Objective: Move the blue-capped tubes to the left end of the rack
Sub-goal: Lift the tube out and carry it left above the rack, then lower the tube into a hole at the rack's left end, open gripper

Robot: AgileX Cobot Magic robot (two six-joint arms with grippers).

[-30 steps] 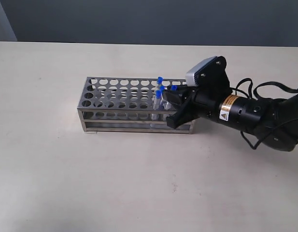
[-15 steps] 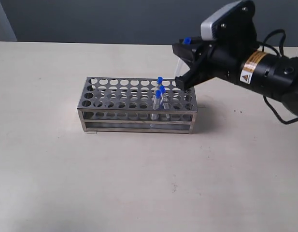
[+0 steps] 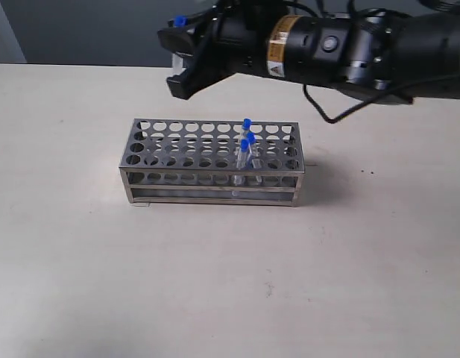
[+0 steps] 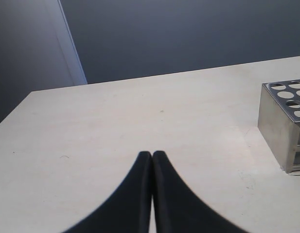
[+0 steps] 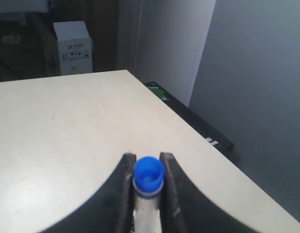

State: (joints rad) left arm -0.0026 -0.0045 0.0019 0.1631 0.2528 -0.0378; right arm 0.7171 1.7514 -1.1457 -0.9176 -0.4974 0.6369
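The steel rack (image 3: pixel 177 142) stands on the table, and its end wall (image 4: pixel 276 124) shows in the left wrist view. Three blue-capped tubes (image 3: pixel 247 142) stand together in holes toward its right end. My right gripper (image 3: pixel 177 60) hangs high above and behind the rack's left end, shut on a fourth blue-capped tube whose cap (image 3: pixel 180 21) sticks out past the fingers. In the right wrist view that cap (image 5: pixel 149 172) sits between the two fingertips of the right gripper (image 5: pixel 148 159). My left gripper (image 4: pixel 152 154) is shut on nothing, low over bare table off the rack's end; the exterior view does not show it.
The right arm (image 3: pixel 341 48) and its cable stretch across the back of the table above the rack. A dark wall backs the table. Beyond the table edge, a white box (image 5: pixel 72 46) and a dark flat object (image 5: pixel 188 114) show in the right wrist view.
The right gripper lifted one blue-capped tube out of the rack's right end, then carried it up and leftward. Three tubes stay in the rack.
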